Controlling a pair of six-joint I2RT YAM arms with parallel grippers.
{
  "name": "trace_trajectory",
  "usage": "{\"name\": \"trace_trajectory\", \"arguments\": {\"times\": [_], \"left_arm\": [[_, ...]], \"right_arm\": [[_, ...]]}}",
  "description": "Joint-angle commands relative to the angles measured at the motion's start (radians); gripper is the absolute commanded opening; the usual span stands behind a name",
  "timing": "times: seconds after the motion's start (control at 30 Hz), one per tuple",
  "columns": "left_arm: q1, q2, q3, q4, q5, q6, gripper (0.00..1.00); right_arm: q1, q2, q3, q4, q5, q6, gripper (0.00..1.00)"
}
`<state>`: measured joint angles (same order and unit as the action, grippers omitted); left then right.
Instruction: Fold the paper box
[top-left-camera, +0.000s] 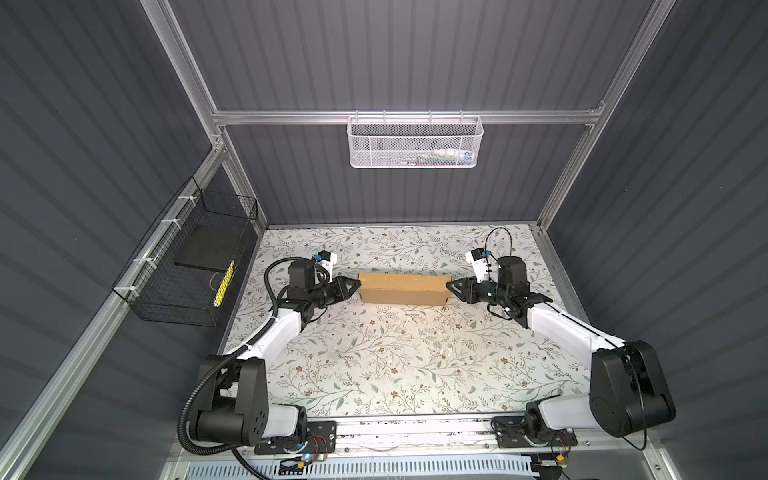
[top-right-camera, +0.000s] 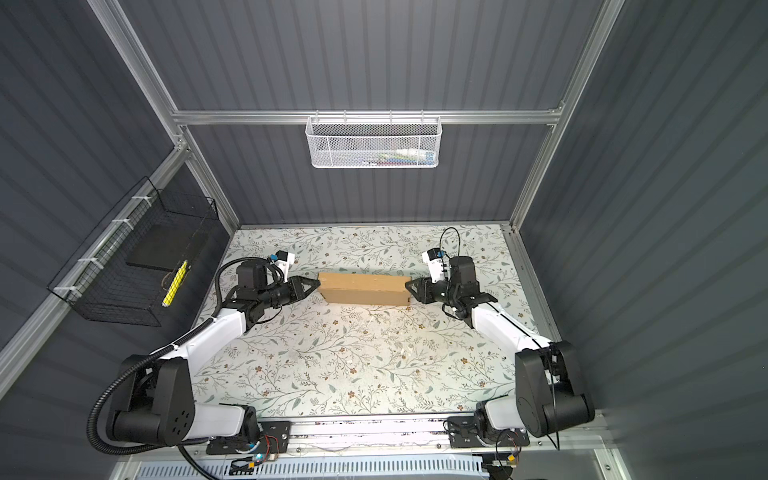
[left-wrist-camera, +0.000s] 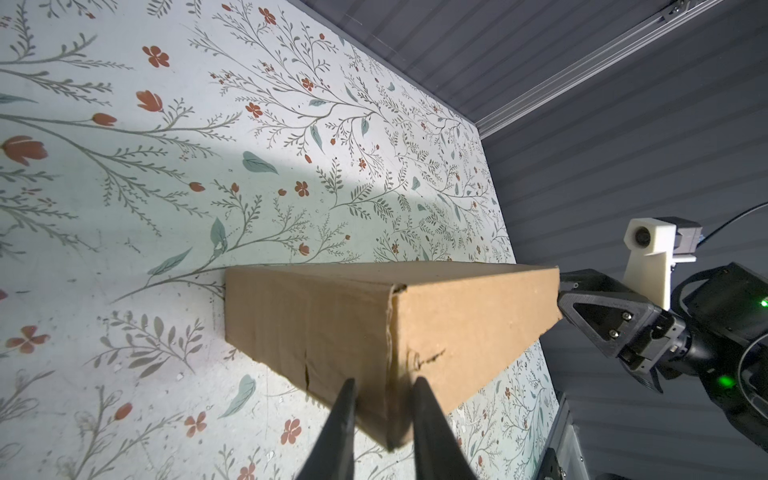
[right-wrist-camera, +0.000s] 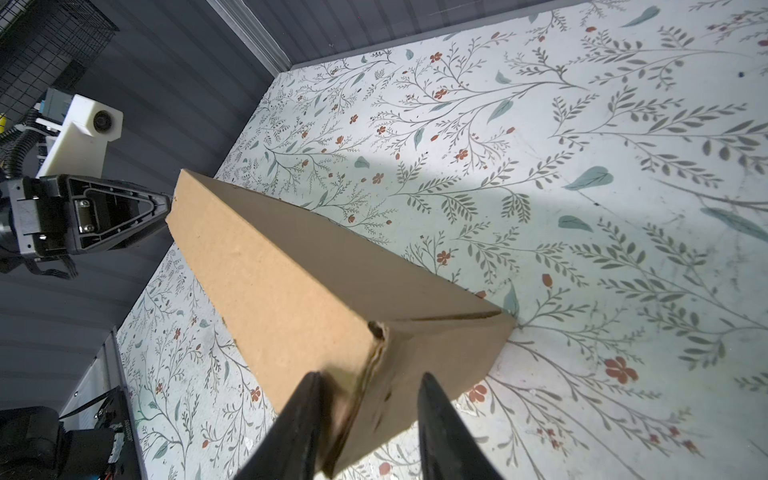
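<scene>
Box (top-left-camera: 404, 287), folded shut, lies toward the back of the table (top-left-camera: 395, 357) between left gripper (top-left-camera: 357, 286) and right gripper (top-left-camera: 449, 286); each straddles an end corner, fingers slightly apart, pinching or not I cannot tell

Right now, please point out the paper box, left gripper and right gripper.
paper box (top-left-camera: 405, 282): a top view, top face.
left gripper (top-left-camera: 357, 284): a top view, between fingertips.
right gripper (top-left-camera: 449, 286): a top view, between fingertips.

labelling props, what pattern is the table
Table: pale, leafy twigs and red flowers; best in left wrist view.
</scene>
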<state>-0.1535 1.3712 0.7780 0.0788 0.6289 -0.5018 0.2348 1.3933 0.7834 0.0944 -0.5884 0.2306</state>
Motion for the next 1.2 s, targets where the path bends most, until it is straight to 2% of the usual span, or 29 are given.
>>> {"name": "trace_trajectory", "arguments": {"times": [0.0, 1.17], "left_arm": [[0.002, -0.02, -0.017, -0.068, -0.003, 0.011, 0.24], [0.002, -0.057, -0.005, -0.146, -0.019, 0.049, 0.25]], "right_arm": [[0.003, -0.003, -0.027, -0.081, 0.032, -0.024, 0.4], [0.003, -0.08, -0.079, -0.084, 0.036, -0.037, 0.4]]}}
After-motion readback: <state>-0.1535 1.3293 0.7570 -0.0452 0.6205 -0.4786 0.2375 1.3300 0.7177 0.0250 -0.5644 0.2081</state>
